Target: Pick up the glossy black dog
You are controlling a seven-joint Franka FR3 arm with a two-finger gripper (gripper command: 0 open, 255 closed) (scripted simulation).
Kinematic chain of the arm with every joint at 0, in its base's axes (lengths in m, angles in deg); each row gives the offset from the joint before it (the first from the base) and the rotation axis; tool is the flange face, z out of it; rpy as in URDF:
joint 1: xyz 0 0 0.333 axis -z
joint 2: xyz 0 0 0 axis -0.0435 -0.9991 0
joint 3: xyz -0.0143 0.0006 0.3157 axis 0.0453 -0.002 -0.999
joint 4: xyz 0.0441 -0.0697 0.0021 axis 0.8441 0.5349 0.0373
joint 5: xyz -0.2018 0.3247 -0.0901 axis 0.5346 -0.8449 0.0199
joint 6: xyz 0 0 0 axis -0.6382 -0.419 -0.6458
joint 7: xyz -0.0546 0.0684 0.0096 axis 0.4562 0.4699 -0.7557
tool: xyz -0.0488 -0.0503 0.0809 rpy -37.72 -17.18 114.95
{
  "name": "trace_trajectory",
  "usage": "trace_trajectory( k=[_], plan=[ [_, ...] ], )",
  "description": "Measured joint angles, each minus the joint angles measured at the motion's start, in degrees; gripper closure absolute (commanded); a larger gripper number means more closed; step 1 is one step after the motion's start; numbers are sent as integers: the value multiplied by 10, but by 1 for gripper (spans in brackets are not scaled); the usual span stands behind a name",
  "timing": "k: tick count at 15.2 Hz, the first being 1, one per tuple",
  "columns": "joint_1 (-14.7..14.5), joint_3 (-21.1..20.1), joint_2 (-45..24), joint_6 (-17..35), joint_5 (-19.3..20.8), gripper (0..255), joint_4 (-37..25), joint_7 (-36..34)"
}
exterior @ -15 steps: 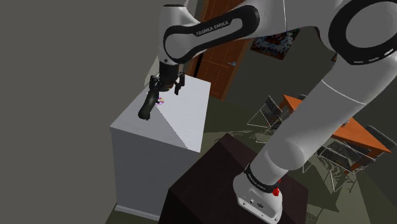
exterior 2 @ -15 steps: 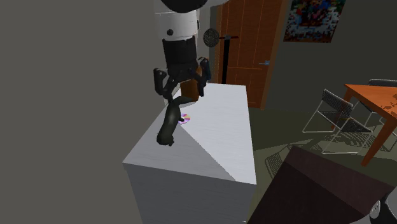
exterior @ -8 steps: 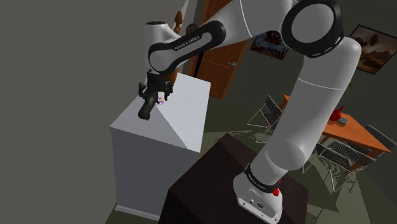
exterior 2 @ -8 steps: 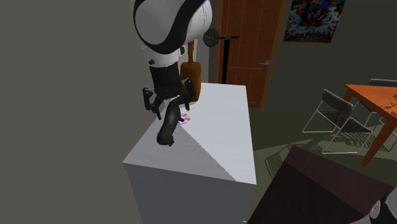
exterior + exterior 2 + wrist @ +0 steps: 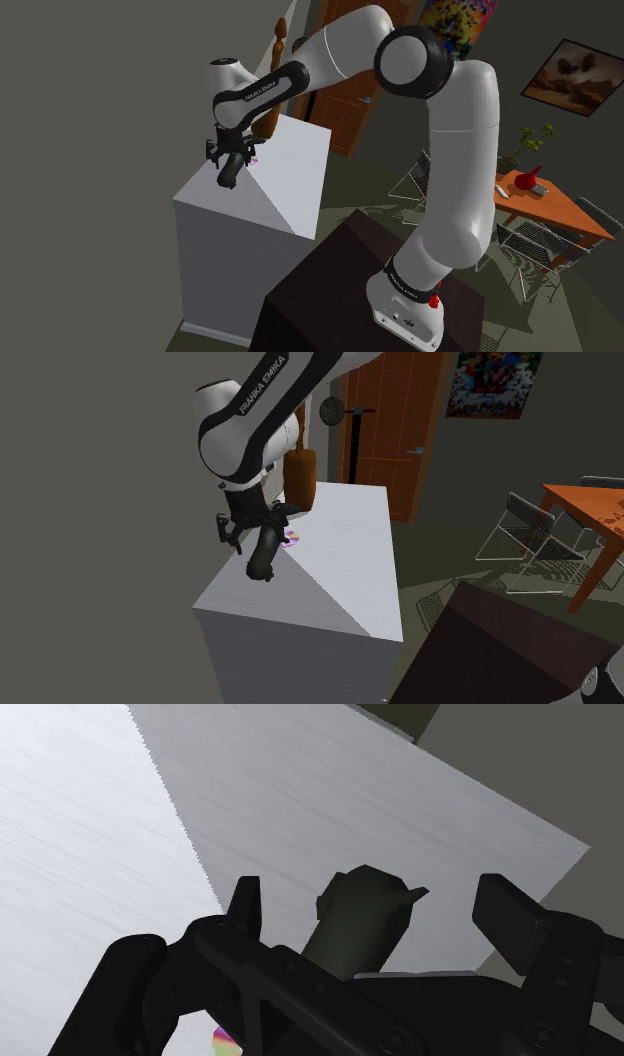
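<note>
The glossy black dog [image 5: 228, 178] [image 5: 263, 557] stands near the front corner of a white block-shaped cabinet [image 5: 295, 165] [image 5: 345, 542]. My gripper [image 5: 232, 158] [image 5: 252, 532] has come down over the dog's upper end. In the wrist view the gripper [image 5: 378, 904] is open. Its black fingers [image 5: 245, 904] stand apart on either side of the dog's head [image 5: 365, 919] and do not touch it. A gap shows on each side of the head.
A brown wooden piece [image 5: 300, 477] [image 5: 268, 112] stands on the cabinet behind the gripper. A small purple disc [image 5: 291, 537] [image 5: 228, 1044] lies beside the dog. Behind are an orange door [image 5: 390, 422], metal chairs [image 5: 520, 522] and an orange table [image 5: 590, 507]. The dark stand [image 5: 340, 290] is in front.
The arm has swung over and lowered. The gripper dropped from above the dog to around its upper end, fingers still apart. The dog has not moved.
</note>
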State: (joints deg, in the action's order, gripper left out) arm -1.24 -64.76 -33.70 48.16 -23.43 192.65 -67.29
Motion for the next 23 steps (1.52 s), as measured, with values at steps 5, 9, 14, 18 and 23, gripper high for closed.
trace_trajectory(
  k=[5, 9, 14, 18, 23],
  plan=[
    [-13, 24, -110, -7, 5, 0, -111, -41],
    [-18, 34, -167, -4, 6, 0, -164, -56],
    [-20, 38, -198, 11, 10, 0, -180, -60],
    [-20, 39, -202, 15, 10, 255, -180, -61],
    [-20, 39, -203, 14, 10, 255, -181, -61]
  ],
)
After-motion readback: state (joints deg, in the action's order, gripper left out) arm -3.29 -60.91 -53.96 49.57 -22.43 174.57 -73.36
